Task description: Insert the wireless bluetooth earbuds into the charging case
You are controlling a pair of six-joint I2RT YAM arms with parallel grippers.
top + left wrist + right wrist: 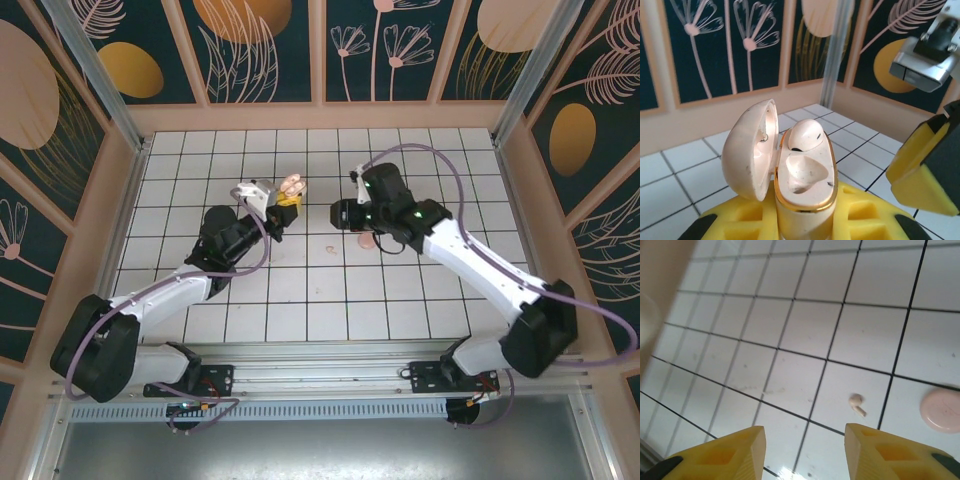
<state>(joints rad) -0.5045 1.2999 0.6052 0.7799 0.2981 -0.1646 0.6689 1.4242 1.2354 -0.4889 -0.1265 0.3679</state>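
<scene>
One earbud (856, 404) lies loose on the white tiles (790, 325), just past the right gripper (805, 435), whose fingers (730, 455) are spread and empty. It sits at one o'clock from their gap, so shift over and descend squarely, sparing the pink disc (942, 410) at three o'clock. Farther off, the left gripper (805, 225) pinches the charging case (805, 180), lid (747, 150) open, the other earbud (805, 135) seated at twelve o'clock. No writing is legible.

The charging case (807, 172) is looking cream with a shiny gold rim, and the earbud (806, 135) in it is looking cream too. The floor (790, 325) is showing white squares with black lines. The walls (715, 50) are showing dark blue with peach flowers. The round disc (942, 410) is looking pink.
</scene>
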